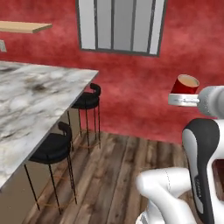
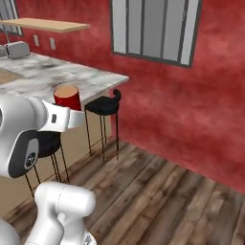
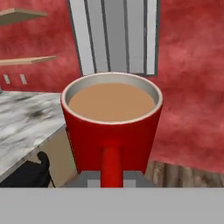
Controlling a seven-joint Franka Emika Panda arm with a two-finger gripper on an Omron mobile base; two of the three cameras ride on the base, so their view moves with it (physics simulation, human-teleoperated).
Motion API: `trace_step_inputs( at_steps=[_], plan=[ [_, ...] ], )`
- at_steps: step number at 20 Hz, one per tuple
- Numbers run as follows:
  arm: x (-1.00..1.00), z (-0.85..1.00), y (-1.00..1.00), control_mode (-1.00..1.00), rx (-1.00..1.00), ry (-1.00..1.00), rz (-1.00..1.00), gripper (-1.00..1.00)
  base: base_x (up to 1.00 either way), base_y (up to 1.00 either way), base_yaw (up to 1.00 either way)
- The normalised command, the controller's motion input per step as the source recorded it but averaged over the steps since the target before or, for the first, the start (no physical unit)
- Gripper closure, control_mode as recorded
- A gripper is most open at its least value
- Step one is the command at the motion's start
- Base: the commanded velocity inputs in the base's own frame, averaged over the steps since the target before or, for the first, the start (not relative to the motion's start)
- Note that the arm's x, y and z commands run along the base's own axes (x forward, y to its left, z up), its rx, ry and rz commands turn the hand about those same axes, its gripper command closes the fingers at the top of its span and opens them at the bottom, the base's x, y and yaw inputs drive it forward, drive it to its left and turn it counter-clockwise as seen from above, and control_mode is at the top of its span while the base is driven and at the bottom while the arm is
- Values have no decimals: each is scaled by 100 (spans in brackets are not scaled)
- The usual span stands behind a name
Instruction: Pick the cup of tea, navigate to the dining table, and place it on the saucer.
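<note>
While the base faces the red wall, the hand carries the cup high in the air, well apart from the counter and above the wooden floor. The cup stands upright with its handle turned back toward the wrist, seen in the hand view as a red strip running down the middle of the wall of the cup. That level carriage is likely on purpose: the tea lies close under the rim, and any tilt during the drive would spill it. The hand is pinching the cup low down at the handle side; the fingertips themselves are hidden behind the cup, so how far they wrap I cannot tell. Holding it well above counter height should also let it pass over the marble edge without a knock.

Counted: one cup, one counter, two windows in the wall. Two black stools stand along the counter's near side in the left base view. Two wooden shelves show in the hand view, one above the other. One silver toaster sits at the far end of the counter, and two small wall sockets sit beside it.

No saucer can be made out on the marble from here. By my judgement the pick is done, and the drive to the counter is the step in hand.
</note>
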Motion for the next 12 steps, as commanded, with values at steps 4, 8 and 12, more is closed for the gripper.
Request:
trace_step_inputs(
  at_steps=[4, 8, 12],
  plan=[
    [0, 0, 0, 100, 0, 0, 0, 100, 100, -44, 50],
    [0, 0, 0, 100, 0, 0, 0, 100, 89, -60, 33],
    [0, 0, 0, 100, 0, 0, 0, 100, 79, -71, 26]
  ],
)
